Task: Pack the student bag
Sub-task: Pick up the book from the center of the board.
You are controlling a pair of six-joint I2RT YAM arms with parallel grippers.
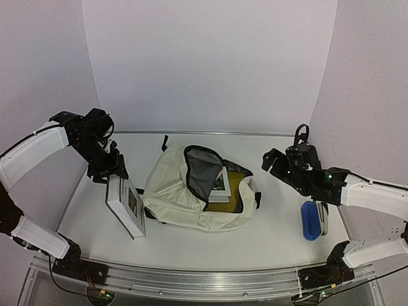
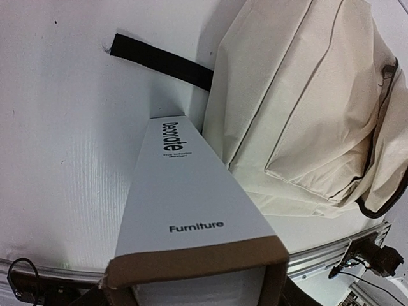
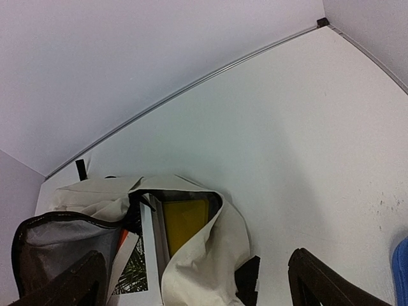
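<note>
- The white table (image 1: 268,239) is flat and matt, with pale walls close on three sides. There is not much room beyond the bag, so a wide swing looks unwise.
- The large cream canvas backpack with black trim (image 1: 182,197) lies on its side in the middle of the table, with its long axis running across the table from left to right. Its open mouth with the dark grey lining (image 1: 203,171) is on the top of the bag toward its right end. A yellow flat book (image 1: 237,190) and a white one are already inside.
- The white thick book with "Furniture" printed on its spine (image 1: 127,207) stands tilted on one edge just beside the left end of the bag. Its long axis runs from the far side toward the near side. The mouth is therefore to the right of this book, across the body of the bag.
- The left gripper (image 1: 109,172) is at the upper end of the book. Its fingers are closing on the two covers but do not yet pinch it.
- The right gripper (image 1: 275,164) hangs just to the right of the bag with the fingers spread wide and holding nothing. I judge it is the nearer one to the mouth and could hold the flap open.
- A small blue oblong case (image 1: 310,220) lies to the right of the bag, near the right arm.
</note>
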